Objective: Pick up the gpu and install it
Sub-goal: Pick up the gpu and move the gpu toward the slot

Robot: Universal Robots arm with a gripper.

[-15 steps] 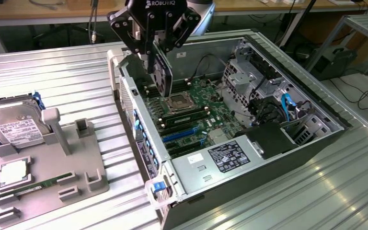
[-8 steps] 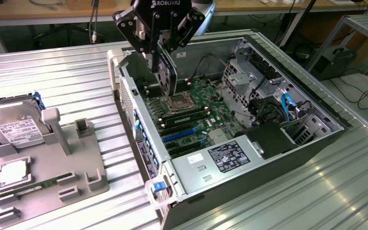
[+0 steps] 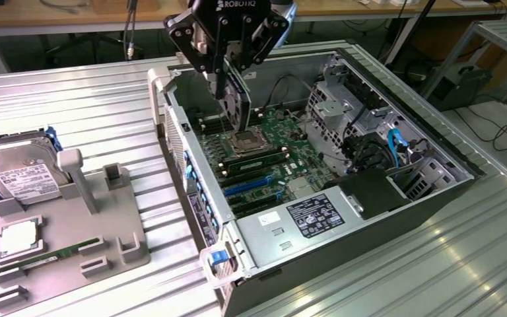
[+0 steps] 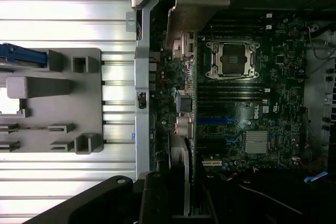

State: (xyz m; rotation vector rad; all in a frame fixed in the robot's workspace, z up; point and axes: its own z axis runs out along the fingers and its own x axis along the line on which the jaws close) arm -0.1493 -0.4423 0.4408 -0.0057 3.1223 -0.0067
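Ribbed metal table [image 3: 86, 99] is supporting the open computer case [image 3: 368, 244]. Above its motherboard [image 3: 271, 158], the partly closed gripper [image 3: 227, 72] is clamping the gpu [image 3: 236, 105] upright.

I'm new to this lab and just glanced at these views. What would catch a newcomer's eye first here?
First, the black claw at the exterior view's top, gripping a thin flat black graphics card edge-down above the green motherboard. That board lies inside the large open grey-and-black computer case in the middle. On the exterior view's left, a grey plastic fixture holds a silver hard drive with a white label.
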